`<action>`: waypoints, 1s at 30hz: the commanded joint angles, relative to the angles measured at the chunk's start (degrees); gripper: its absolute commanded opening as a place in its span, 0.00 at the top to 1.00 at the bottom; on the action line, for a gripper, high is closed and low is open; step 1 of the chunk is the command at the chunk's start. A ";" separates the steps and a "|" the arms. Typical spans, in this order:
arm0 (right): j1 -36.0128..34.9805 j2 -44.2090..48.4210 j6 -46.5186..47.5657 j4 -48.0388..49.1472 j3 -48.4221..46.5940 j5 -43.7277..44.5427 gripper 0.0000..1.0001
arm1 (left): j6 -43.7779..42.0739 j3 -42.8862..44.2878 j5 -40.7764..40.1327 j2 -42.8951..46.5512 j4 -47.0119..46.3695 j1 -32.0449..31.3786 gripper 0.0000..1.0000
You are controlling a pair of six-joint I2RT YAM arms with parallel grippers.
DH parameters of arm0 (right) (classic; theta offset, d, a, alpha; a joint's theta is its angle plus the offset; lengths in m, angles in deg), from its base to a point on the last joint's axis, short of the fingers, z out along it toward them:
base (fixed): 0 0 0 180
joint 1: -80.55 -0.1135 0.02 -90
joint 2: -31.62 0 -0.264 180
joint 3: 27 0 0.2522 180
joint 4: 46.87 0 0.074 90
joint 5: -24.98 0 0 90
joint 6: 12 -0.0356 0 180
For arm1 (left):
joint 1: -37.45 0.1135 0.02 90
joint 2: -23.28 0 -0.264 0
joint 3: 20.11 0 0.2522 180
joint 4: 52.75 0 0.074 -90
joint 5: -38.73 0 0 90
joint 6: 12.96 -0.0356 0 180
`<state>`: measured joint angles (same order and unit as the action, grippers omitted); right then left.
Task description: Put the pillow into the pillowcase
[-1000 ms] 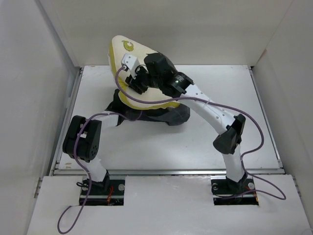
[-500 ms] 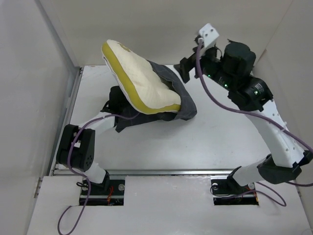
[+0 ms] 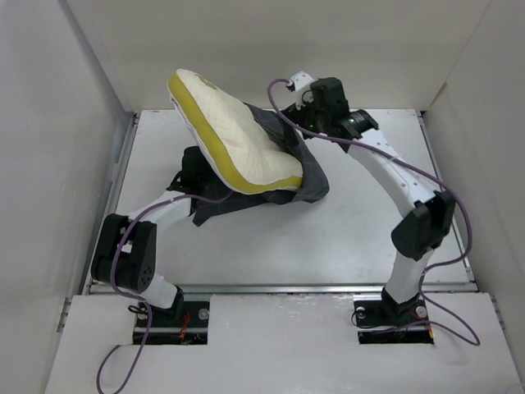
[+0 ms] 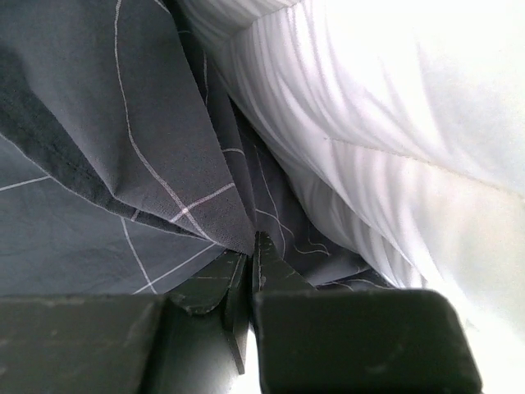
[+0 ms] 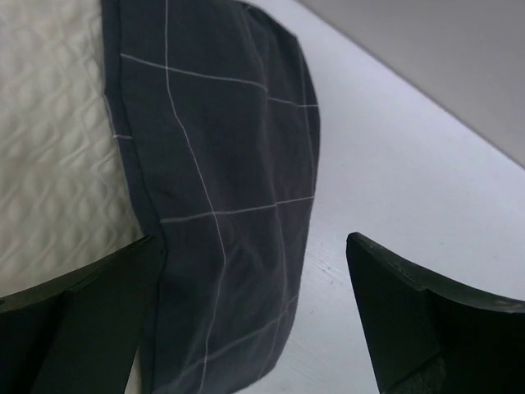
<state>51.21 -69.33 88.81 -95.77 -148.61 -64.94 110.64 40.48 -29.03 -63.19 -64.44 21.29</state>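
White bench (image 3: 369,222) is seen carrying the pillow (image 3: 238,144), propped tilted at left rear, its lower side partly wrapped by the pillowcase (image 3: 310,176). Left tool (image 4: 250,261) is closed tight, apparently pinching pillowcase fabric beneath the pillow. Right tool (image 5: 254,295) is spread wide over the pillowcase's edge, gripping nothing.

The gripper (image 4: 251,261) pinches a fold of the pillowcase (image 4: 107,123) (dark grey, with a thin light grid). The pillow (image 4: 394,148), washed out to white, lies against the cloth on the right side.
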 commanded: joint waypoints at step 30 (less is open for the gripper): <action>-0.80 -2.94 -3.51 -6.09 -21.97 3.66 0.78 | -7.24 35.97 -1.75 0.00 15.70 0.08 1.00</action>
<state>51.08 -76.21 83.71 -103.81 -168.39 -46.69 105.13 73.48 -30.23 -63.74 -46.81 21.16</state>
